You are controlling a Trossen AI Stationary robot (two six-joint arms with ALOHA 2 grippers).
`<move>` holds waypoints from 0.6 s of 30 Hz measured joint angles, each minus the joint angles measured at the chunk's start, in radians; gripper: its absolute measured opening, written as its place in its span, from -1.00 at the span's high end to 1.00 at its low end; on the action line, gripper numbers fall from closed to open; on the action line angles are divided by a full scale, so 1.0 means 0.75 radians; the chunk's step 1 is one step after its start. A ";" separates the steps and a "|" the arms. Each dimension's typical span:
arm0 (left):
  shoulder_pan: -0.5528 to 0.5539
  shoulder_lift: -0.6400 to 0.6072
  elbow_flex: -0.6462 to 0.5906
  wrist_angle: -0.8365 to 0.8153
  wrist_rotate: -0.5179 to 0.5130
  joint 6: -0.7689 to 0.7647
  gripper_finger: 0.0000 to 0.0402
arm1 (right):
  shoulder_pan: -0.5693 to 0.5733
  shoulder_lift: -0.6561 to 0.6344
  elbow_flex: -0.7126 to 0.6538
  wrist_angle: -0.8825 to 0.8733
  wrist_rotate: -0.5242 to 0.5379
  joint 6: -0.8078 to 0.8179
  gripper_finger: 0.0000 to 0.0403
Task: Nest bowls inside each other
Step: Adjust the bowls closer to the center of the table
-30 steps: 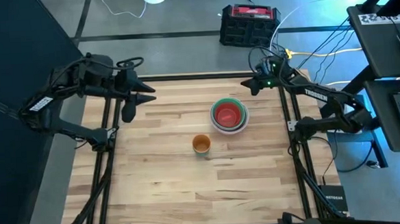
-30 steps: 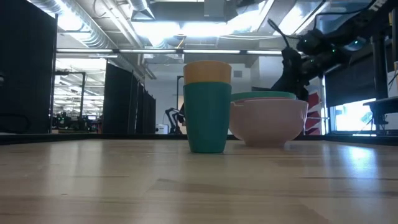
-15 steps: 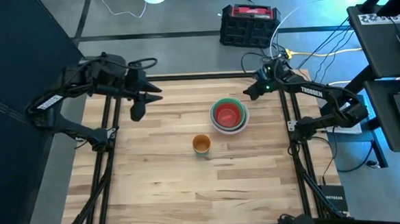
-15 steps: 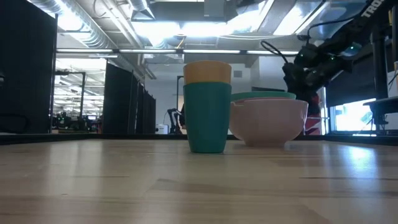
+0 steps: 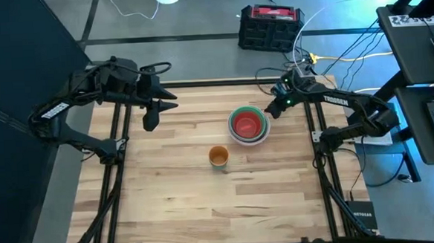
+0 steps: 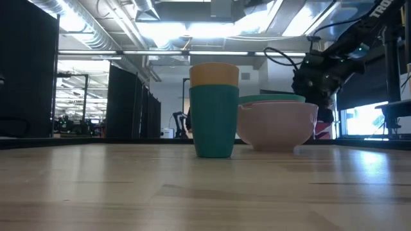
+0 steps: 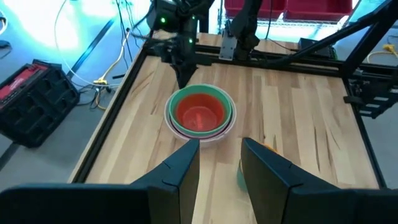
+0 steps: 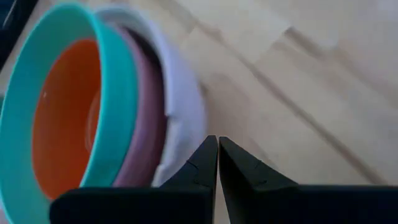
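My right fingers [image 5: 270,113], pressed together and empty, have swung down beside the nested bowls [image 5: 248,125] on the surface [image 5: 183,190], rim just ahead. My left fingers [image 5: 159,107] hover parted, well away. Nesting looks finished.

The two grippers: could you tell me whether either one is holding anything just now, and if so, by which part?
Nothing is held. The right gripper is shut and empty beside the rim of the nested bowls; the left gripper is open and empty near the table's far left edge.
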 joint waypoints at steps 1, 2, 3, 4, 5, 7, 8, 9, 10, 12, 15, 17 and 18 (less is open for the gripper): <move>0.000 0.000 0.000 0.002 0.000 -0.001 0.49 | 0.013 0.006 0.000 -0.002 0.002 -0.002 1.00; 0.000 0.000 0.000 0.004 0.000 -0.001 0.49 | 0.027 0.012 0.000 -0.003 0.003 -0.004 1.00; 0.000 0.000 0.000 0.006 0.000 -0.002 0.49 | 0.040 0.018 0.000 -0.005 0.005 -0.006 1.00; 0.000 0.001 0.000 0.008 0.000 -0.003 0.49 | 0.054 0.024 0.000 -0.007 0.007 -0.008 1.00; 0.000 0.001 0.000 0.010 0.000 -0.004 0.49 | 0.067 0.031 0.000 -0.005 0.009 -0.009 1.00; 0.000 0.001 0.000 0.010 0.001 -0.015 0.49 | 0.089 0.050 0.000 0.036 0.008 0.007 1.00; -0.001 0.001 0.000 0.009 0.002 -0.020 0.49 | 0.098 0.059 0.000 0.052 0.008 0.023 1.00; -0.004 0.001 0.000 0.007 0.002 -0.024 0.49 | 0.105 0.066 0.000 0.065 0.004 0.028 1.00; -0.009 0.001 0.000 0.005 0.002 -0.027 0.49 | 0.111 0.073 0.000 0.074 -0.002 0.029 1.00; -0.021 0.001 0.000 0.005 0.003 -0.029 0.49 | 0.130 0.085 0.001 0.085 -0.003 0.031 1.00; -0.032 0.000 0.000 0.005 0.005 -0.037 0.49 | 0.166 0.096 0.001 0.086 -0.010 0.031 1.00; -0.036 0.000 0.000 0.005 0.005 -0.039 0.49 | 0.188 0.097 0.001 0.084 -0.025 0.031 1.00; -0.036 0.000 0.000 0.005 0.005 -0.039 0.49 | 0.193 0.097 0.001 0.085 -0.028 0.033 1.00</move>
